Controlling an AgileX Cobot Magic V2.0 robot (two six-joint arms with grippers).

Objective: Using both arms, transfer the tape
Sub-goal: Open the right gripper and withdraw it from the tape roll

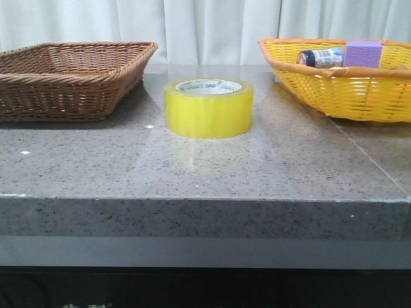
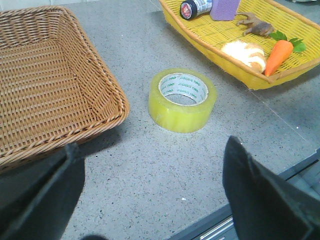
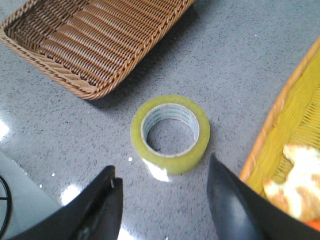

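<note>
Front view. Tape (image 1: pixel 209 108): wide roll, glossy translucent yellow, white core printed green, lying flat mid-worktop (image 1: pixel 192 173), well back from the front edge, between the brown wicker basket (image 1: pixel 70 80) at the left edge and the yellow woven basket (image 1: pixel 340 86) at the right edge. No arm shows here.

Left wrist view. Left gripper (image 2: pixel 150 200): released, dark jaws spread wide, clear of the roll. The yellow basket holds a dark-capped bottle (image 2: pixel 196 7), purple block (image 2: pixel 224 8), bread (image 2: pixel 245 54) and carrot (image 2: pixel 278 55).

Right wrist view. Right gripper (image 3: pixel 162 200): released, jaws parted just short of the roll, not touching.

Risk, as judged: the slick rounded wall may slip from a shallow pinch or skid on the polished speckled stone; a loose handover between arms could drop it.
</note>
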